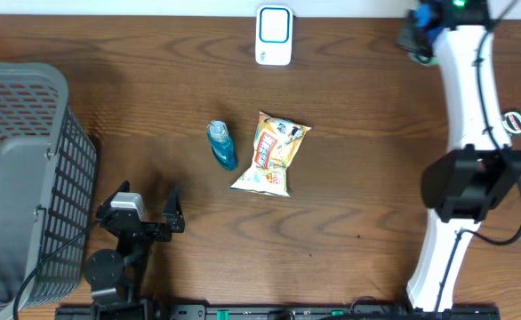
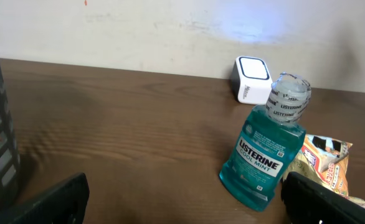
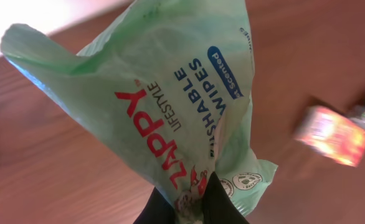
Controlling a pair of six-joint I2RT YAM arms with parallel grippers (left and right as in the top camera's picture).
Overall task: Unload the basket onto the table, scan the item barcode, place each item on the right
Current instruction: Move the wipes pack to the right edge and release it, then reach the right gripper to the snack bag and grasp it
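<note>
My right gripper (image 3: 189,190) is shut on the bottom edge of a light green pack of flushable wipes (image 3: 164,93), which fills the right wrist view and is held up off the table. No barcode shows on the face of the pack turned to the camera. A white scanner (image 1: 273,36) stands at the table's far edge and also shows in the left wrist view as the scanner (image 2: 252,79). The right arm (image 1: 460,89) reaches toward the far right corner. My left gripper (image 1: 147,197) rests open and empty near the front left, as the left gripper (image 2: 185,205) view confirms.
A teal mouthwash bottle (image 1: 221,145) and a yellow snack bag (image 1: 272,153) are mid-table; the bottle (image 2: 266,155) stands just ahead of my left fingers, with the bag (image 2: 329,168) to its right. A grey mesh basket (image 1: 20,178) fills the left side.
</note>
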